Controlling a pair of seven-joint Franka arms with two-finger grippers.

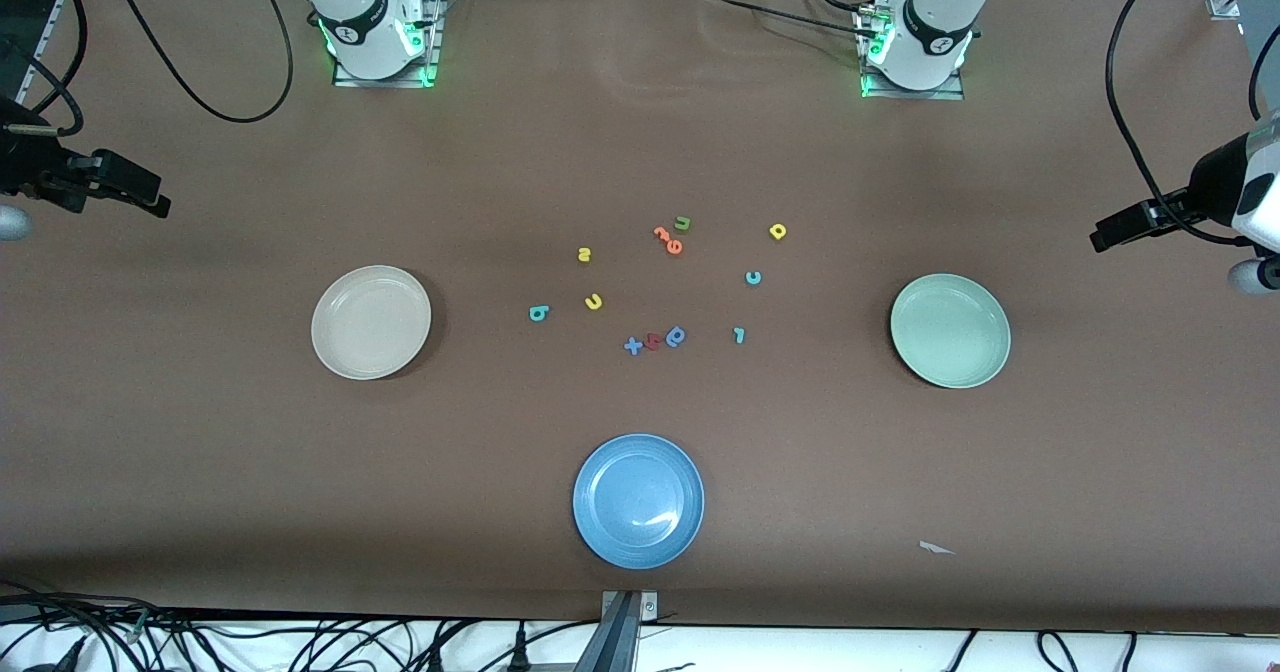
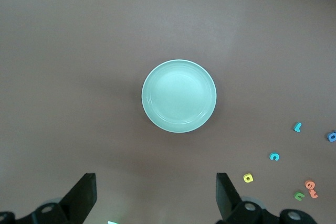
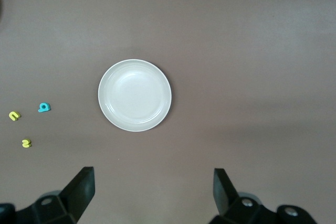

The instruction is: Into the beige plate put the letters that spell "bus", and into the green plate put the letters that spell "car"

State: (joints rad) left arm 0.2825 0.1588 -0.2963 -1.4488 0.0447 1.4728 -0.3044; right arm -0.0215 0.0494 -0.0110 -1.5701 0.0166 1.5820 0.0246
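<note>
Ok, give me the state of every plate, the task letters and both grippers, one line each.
beige plate: empty
green plate: empty
blue plate: empty
"bus" letters: loose on table
"car" letters: loose on table
left gripper: open, above green plate
right gripper: open, above beige plate

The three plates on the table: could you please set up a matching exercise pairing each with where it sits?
Things:
1. beige plate
2. green plate
3. blue plate

Places:
A. nearest the front camera, with no letters in it
B. toward the right arm's end of the table
C. toward the left arm's end of the table

Pairs: 1-B, 2-C, 3-A
</note>
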